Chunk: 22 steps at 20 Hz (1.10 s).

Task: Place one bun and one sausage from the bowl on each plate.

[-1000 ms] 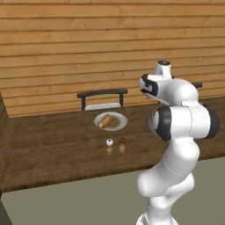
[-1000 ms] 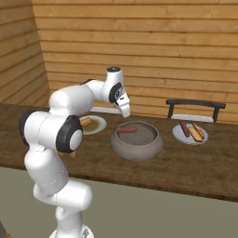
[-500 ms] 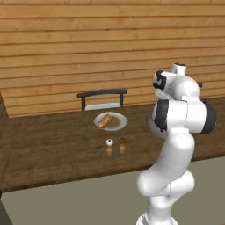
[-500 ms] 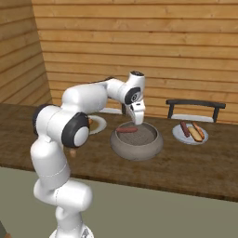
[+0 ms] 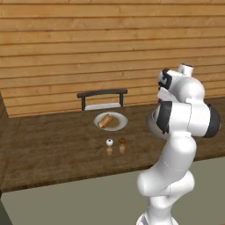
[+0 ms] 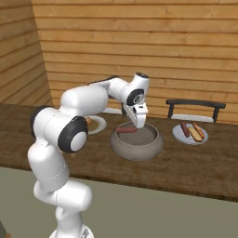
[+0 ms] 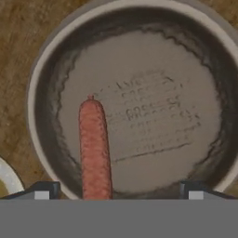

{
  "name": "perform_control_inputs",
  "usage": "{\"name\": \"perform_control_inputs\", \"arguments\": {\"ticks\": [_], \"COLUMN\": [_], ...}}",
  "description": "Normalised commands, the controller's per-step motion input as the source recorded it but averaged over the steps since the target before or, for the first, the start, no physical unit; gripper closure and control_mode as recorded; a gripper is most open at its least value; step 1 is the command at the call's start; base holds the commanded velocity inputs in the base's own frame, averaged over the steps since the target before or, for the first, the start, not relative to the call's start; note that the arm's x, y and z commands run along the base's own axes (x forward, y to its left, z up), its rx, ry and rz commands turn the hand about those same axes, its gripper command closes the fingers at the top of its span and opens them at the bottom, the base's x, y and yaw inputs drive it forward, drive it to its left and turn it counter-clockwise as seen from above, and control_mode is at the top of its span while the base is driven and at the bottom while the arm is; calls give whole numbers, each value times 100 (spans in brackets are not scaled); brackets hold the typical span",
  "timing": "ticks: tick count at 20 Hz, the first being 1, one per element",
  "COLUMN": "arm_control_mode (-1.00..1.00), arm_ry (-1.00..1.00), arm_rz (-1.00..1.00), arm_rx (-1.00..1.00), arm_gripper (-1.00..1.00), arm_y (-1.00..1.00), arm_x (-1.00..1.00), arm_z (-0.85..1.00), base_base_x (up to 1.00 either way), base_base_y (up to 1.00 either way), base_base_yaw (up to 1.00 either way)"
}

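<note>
Behind hand [image 6: 139, 124], sausage [image 6: 126, 130] half-hidden.

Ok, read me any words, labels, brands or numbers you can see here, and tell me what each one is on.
None can be read.
Bowl floor: faint rows of raised marks that look like stamped lettering, too blurred to read.
Sausage, plates, buns, shakers, wall: no text or signs.

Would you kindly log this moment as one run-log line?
gripper: open, above bowl | bowl: one sausage | right plate: bun and sausage | left plate: bun only
</note>
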Motion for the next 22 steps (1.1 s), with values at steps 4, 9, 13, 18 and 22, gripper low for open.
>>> {"name": "perform_control_inputs", "arguments": {"ticks": [4,9,13,18,22], "arm_control_mode": [-100,-100,-100,-100,-100], "arm_ry": [-4,0,3,2,0], "arm_rz": [3,0,0,0,0], "arm_rx": [0,0,0,0,0], "arm_gripper": [-100,-100,-100,-100,-100], "arm_y": [8,36,17,3,0], "arm_x": [9,11,7,2,0], "arm_z": [-34,-43,-16,-24,-28], "base_base_x": [0,0,0,0,0], "base_base_y": [0,0,0,0,0], "base_base_yaw": [0,0,0,0,0]}}
